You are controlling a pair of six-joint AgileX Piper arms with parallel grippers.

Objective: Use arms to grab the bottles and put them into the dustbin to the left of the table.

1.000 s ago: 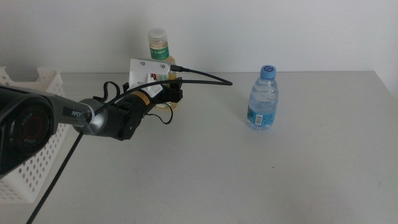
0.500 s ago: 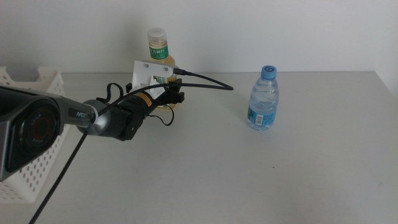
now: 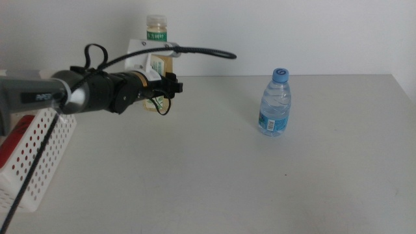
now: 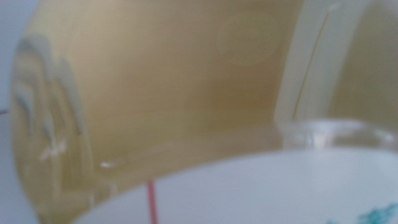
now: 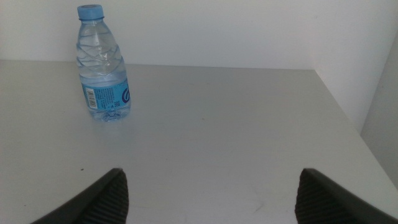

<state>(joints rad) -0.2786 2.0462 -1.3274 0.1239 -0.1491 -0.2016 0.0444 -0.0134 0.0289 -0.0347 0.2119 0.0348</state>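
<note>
The left tool (image 3: 170, 86) grips the tea bottle (image 3: 156, 39), lifted off the table (image 3: 214, 169) far left of the water bottle (image 3: 275, 103) — bin (image 3: 36, 156) at the table's left edge. Right tool (image 5: 211, 193) spread wide, empty.

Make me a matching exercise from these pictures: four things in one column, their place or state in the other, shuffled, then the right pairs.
Things:
1. tea bottle
2. water bottle
3. dustbin
4. right gripper

Places or states:
A. at the table's left edge, white and perforated
B. standing alone on the table, blue cap
C. open, over bare tabletop
D. at the left gripper, raised

Pairs: 1-D, 2-B, 3-A, 4-C
</note>
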